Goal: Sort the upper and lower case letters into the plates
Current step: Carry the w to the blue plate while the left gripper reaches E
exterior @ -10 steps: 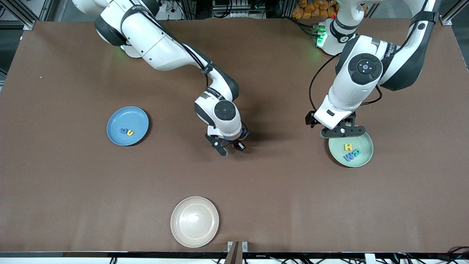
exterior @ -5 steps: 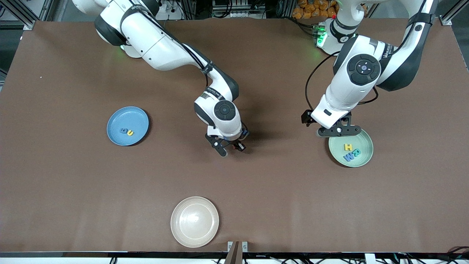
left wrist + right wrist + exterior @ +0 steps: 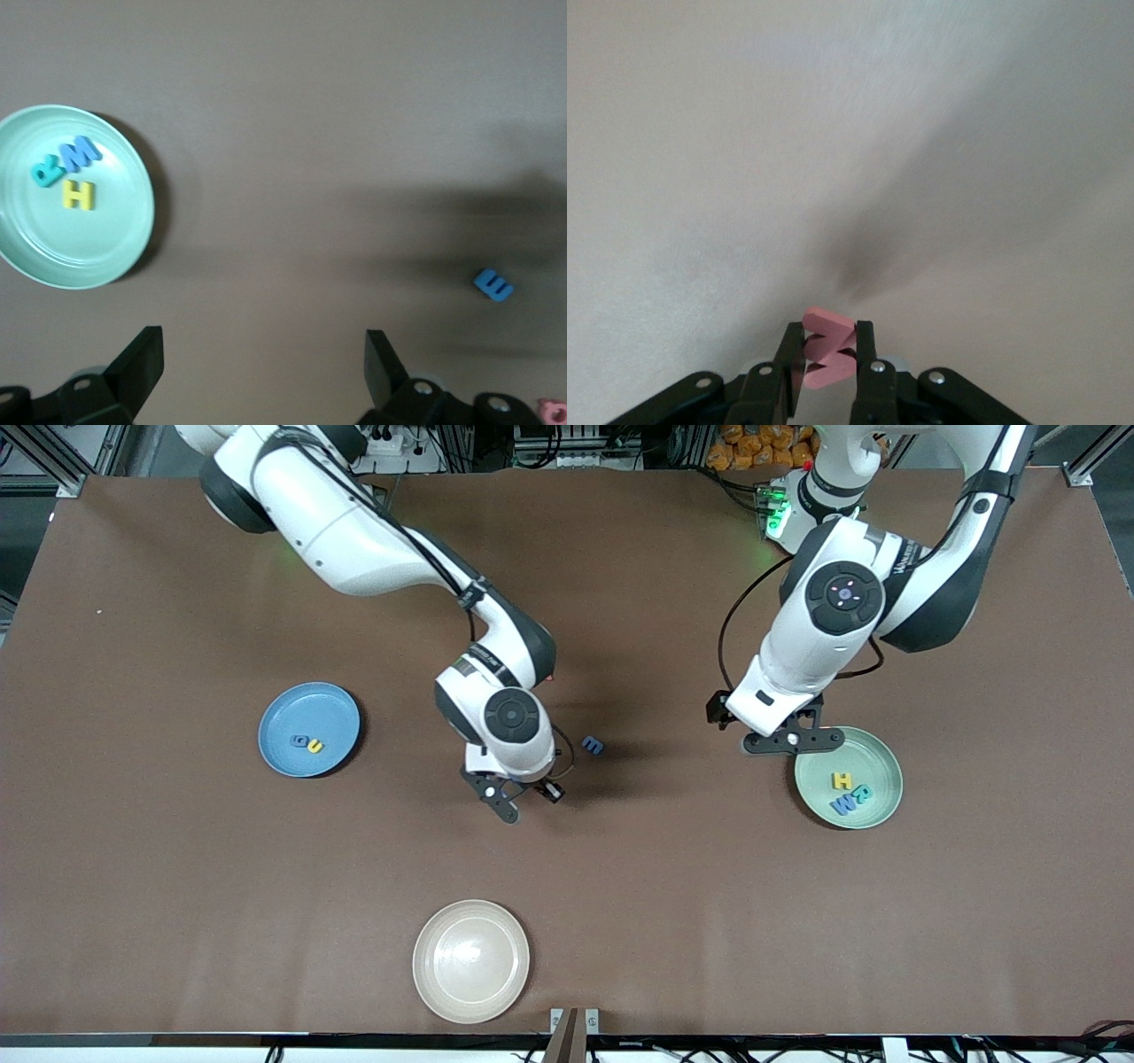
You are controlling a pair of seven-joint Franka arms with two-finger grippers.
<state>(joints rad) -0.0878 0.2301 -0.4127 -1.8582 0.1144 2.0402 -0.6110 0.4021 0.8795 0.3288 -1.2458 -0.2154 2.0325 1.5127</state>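
1. Your right claw (image 3: 830, 359) pinches a pink letter (image 3: 826, 358) above the bare counter (image 3: 177, 868).
2. Your left claw (image 3: 264, 367) hangs wide open, empty, the mint plate (image 3: 124, 239) just beside it.
3. Read the letter's case before choosing a plate; carry it level.

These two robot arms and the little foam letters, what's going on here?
The arms are sorting small foam letters into plates. The right gripper is shut on a pink foam letter, held over bare brown table mid-table. The left gripper hangs open by the pale mint green plate, which holds yellow, blue and teal letters. The sky blue plate holds two letters. A small blue letter lies loose on the table; the cream-beige plate is empty.
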